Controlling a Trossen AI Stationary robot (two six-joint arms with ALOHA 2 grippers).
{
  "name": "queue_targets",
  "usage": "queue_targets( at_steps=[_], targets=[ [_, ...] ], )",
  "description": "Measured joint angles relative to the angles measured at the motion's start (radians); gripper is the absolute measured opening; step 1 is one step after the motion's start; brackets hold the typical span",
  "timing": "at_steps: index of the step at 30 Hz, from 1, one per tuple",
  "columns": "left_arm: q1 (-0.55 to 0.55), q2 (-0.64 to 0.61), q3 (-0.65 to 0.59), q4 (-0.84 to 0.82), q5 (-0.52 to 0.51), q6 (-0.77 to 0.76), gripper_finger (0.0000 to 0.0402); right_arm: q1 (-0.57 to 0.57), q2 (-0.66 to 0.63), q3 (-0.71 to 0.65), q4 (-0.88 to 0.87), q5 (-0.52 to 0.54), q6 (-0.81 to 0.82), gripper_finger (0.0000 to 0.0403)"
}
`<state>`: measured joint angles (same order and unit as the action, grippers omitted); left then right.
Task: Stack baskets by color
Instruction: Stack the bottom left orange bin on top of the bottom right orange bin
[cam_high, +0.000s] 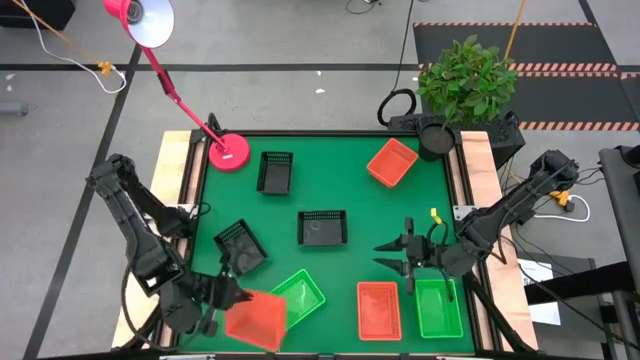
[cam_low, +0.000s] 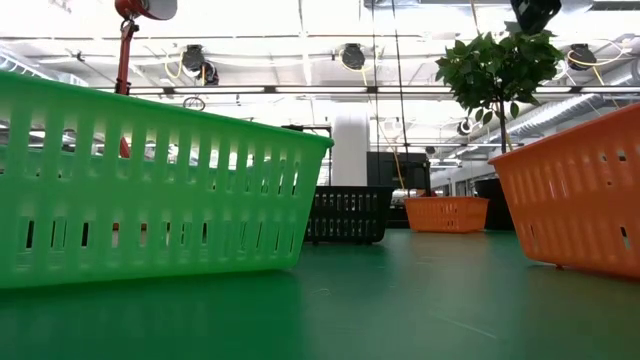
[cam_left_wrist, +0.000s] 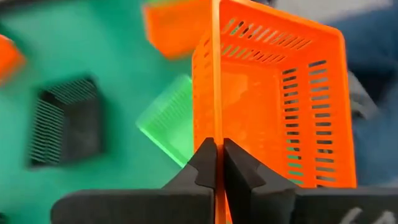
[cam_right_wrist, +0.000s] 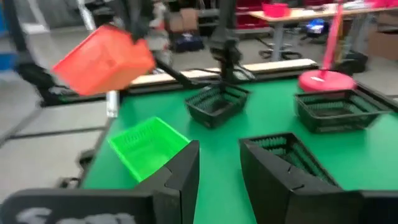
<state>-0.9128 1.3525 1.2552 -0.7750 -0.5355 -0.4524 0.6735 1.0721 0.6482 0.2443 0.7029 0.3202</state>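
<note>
The left gripper (cam_high: 222, 298) is pinched tight on the thin wall of a red-orange basket (cam_high: 256, 320), holding it lifted and tilted over the table's near-left edge; the left wrist view shows the two dark fingers (cam_left_wrist: 205, 163) pressed together on the slotted plastic rim (the ribbed mesh sides are plain there). Just right of it a green basket (cam_high: 303, 296) lies askew on the green mat (cam_high: 340, 180). Three black baskets sit apart: one near the left arm (cam_high: 240, 246), one at mid-table (cam_high: 322, 228), one far beside the round pink lamp base (cam_high: 229, 152). A second red-orange basket (cam_high: 392, 162) rests far right, close to the potted plant (cam_high: 466, 78). Near right, a third red-orange basket (cam_high: 378, 309) and another green basket (cam_high: 438, 306) stand side by side, almost touching. The right gripper (cam_high: 392, 254) hovers just beyond them, fingers spread and empty, with open mat toward the middle. The low view alone shows the baskets' sloped walls from table height.
</note>
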Motion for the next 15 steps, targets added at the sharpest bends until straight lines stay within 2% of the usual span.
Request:
queue_targets(
  at_steps=[5, 12, 15],
  targets=[
    [0.039, -0.002, 0.043, 0.002, -0.158, 0.148, 0.0007, 0.000, 0.004, -0.007, 0.120, -0.010, -0.070, 0.0110],
    [0.165, 0.001, 0.044, 0.030, -0.374, 0.238, 0.0010, 0.000, 0.085, -0.007, 0.287, 0.209, -0.172, 0.0110],
    [0.222, 0.003, 0.044, 0.031, -0.426, 0.239, 0.0007, 0.000, 0.138, -0.007, 0.398, 0.262, -0.238, 0.0110]
  ],
)
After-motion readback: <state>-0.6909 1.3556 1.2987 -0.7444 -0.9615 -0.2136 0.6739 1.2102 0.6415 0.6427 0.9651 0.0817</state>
